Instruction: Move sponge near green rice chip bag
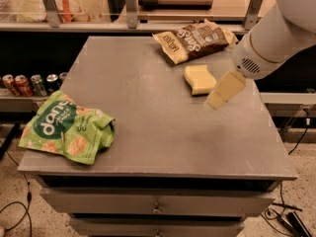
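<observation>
The pale yellow sponge (199, 78) lies on the grey table (148, 132) at the back right, just in front of the brown-and-cream snack bag. The green rice chip bag (66, 130) lies crumpled at the table's front left corner, far from the sponge. My gripper (220, 94), cream coloured on a white arm, hangs from the upper right, just right of the sponge and slightly in front of it. It holds nothing that I can see.
A brown-and-cream snack bag (192, 38) lies at the table's back edge. Soda cans (29, 83) stand on a lower shelf to the left. Drawers (155, 204) sit under the tabletop. A shelf with posts runs behind the table.
</observation>
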`<action>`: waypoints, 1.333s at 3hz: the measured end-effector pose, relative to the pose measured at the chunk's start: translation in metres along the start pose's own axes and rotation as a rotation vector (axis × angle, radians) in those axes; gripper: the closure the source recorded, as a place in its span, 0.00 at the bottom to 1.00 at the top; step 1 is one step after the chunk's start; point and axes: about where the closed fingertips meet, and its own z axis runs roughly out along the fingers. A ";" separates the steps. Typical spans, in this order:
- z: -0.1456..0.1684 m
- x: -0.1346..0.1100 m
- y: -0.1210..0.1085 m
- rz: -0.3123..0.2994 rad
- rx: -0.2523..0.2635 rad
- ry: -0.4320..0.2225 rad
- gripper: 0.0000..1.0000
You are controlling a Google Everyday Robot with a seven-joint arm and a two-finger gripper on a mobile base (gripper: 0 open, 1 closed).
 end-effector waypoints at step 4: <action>0.048 -0.037 -0.024 0.305 0.076 -0.033 0.00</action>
